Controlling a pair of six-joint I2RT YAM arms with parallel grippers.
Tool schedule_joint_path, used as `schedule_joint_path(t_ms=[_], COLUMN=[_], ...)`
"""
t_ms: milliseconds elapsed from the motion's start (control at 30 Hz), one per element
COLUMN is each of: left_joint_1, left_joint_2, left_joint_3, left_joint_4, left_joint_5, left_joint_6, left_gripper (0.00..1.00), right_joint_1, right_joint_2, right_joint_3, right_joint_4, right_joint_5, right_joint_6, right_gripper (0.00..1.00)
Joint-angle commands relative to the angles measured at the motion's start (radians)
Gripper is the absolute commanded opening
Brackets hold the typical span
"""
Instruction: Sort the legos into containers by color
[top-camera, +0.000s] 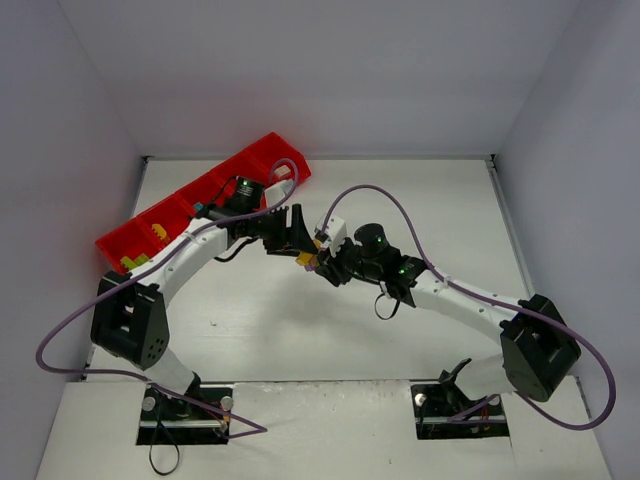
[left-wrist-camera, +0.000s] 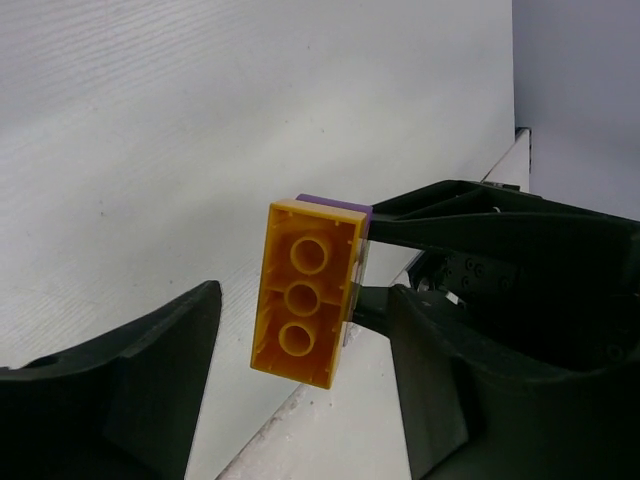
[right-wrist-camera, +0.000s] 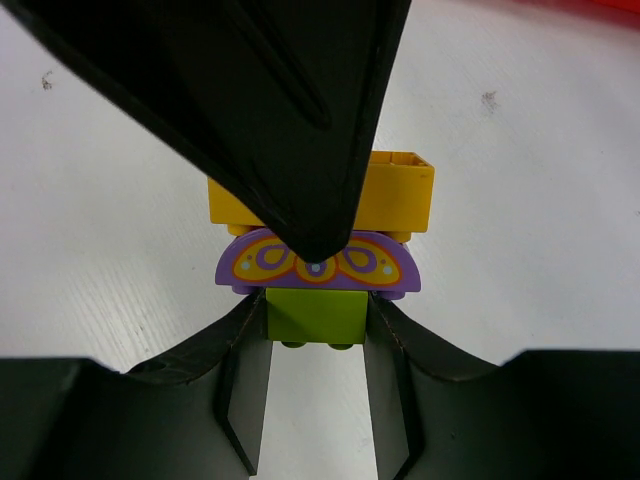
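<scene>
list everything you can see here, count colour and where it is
yellow brick: 1, yellow-orange, far end of the held stack
purple piece: 1, purple with yellow pattern, middle of the stack
green brick: 1, lime, near end of the stack
tray: 1, red, far left of the table
loose bricks: yellow and lime, in the tray's left compartments, count unclear
table: 1, white
cables: 2, purple, one along each arm
left gripper: 1, black, open around the stack
right gripper: 1, black, shut on the green brick

A white table (top-camera: 300, 330) sits enclosed by plain pale walls (top-camera: 320, 80) on three sides.
</scene>
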Motion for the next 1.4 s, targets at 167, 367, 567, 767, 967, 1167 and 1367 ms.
schedule_joint_path(t_ms=[167,367,567,767,967,1167,1367], left_joint_1=[-0.005,-0.004,-0.004,-0.002,-0.002,-0.001,0.014], left_joint_2=[-0.011,-0.011,-0.017,-0.038,-0.051,-0.049,-0.049], left_joint_3=[0.077,0.073,0.067,0.067,0.093,0.11,0.116], left_joint_4=[0.027,0.04,0.044,0.043,0.008,-0.011,-0.043], left_joint_5=[0.0,0.018,0.047,0.04,0.02,0.017,-0.005], left_joint_6=[0.019,0.016,0.019,0.032,0.073,0.082,0.107], left_gripper=[0.48,0.26,0.1,0.0,0.0,0.0,0.0], right_joint_1=[0.002,0.004,0.002,0.004,0.002,0.004,0.002], right_joint_2=[-0.041,-0.041,-0.048,-0.059,-0.076,-0.082,-0.081], right_joint_3=[0.005,0.002,-0.006,-0.033,-0.075,-0.099,-0.106], right_joint_4=[0.076,0.079,0.088,0.09,0.09,0.088,0.087], right_joint_5=[-0.017,-0.017,-0.009,-0.004,0.014,0.022,0.028], right_joint_6=[-0.018,-0.017,-0.013,-0.01,-0.007,-0.004,-0.01], right_gripper=[0.13,0.13,0.13,0.13,0.13,0.11,0.1])
